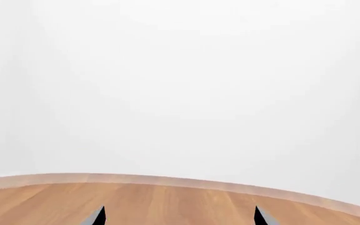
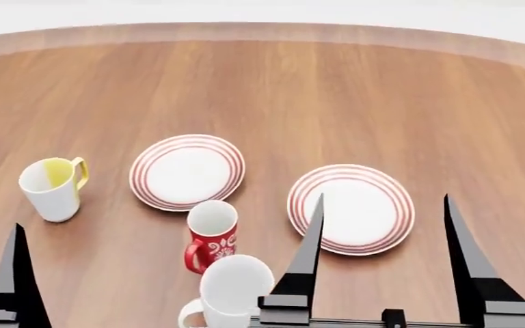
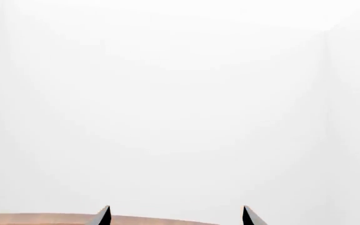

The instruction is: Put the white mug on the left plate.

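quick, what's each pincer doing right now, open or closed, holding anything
Left pincer: open, holding nothing.
Right pincer: open, holding nothing.

the right gripper has two long black fingers that taper to sharp points, each rising from a stepped, blocky dark grey base. a thin dark crossbar with a small black knob at its middle joins the two bases. of the left gripper only one matching black spike on a grey stepped base shows. in the wrist views the fingertips look black with grey faces.
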{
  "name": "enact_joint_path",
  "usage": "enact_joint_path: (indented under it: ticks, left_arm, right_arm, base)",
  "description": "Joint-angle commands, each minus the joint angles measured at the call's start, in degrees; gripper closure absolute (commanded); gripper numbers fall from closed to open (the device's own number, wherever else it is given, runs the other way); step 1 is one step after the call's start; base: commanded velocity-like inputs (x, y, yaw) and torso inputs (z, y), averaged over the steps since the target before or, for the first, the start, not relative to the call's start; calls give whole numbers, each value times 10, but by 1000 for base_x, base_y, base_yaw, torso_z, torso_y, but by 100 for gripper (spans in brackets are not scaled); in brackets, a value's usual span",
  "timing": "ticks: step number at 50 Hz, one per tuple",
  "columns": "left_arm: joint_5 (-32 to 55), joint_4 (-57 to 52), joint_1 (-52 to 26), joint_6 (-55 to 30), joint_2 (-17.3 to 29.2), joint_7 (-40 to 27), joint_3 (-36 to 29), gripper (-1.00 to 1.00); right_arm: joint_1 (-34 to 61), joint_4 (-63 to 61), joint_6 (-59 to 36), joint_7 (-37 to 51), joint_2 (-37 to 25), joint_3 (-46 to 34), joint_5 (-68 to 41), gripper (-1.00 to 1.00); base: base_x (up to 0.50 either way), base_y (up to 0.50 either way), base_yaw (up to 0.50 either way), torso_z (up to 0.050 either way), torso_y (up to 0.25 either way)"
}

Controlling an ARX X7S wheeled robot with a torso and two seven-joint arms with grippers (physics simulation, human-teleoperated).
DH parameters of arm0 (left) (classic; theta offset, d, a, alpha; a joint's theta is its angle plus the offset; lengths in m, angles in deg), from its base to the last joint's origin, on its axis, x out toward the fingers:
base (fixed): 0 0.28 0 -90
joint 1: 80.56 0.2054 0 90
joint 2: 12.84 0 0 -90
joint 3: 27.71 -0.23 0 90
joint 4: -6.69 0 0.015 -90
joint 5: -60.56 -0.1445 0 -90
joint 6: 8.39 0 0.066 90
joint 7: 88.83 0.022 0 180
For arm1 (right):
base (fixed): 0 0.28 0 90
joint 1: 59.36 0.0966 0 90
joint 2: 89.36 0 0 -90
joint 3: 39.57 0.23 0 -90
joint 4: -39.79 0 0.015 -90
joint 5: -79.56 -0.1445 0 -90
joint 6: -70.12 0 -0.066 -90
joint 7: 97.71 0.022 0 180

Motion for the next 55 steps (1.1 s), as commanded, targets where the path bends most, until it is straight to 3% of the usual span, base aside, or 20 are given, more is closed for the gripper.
enact_joint_path:
  ticks: [1, 42, 55]
  left_arm:
    - [1, 2, -2, 6, -4, 6, 7, -100]
    - [10, 12, -2, 15, 18, -16, -10, -100]
    - [19, 9, -1, 19, 29, -28, -15, -100]
  right_arm:
    - [4, -9, -10, -8, 4, 5, 4, -100]
    - [7, 4, -7, 15, -13, 1, -16, -100]
    - [-6, 0, 26, 28, -15, 8, -24, -100]
  base:
    - [500, 0, 0, 0, 0]
    - [499, 0, 0, 0, 1]
    - [0, 0, 0, 0, 0]
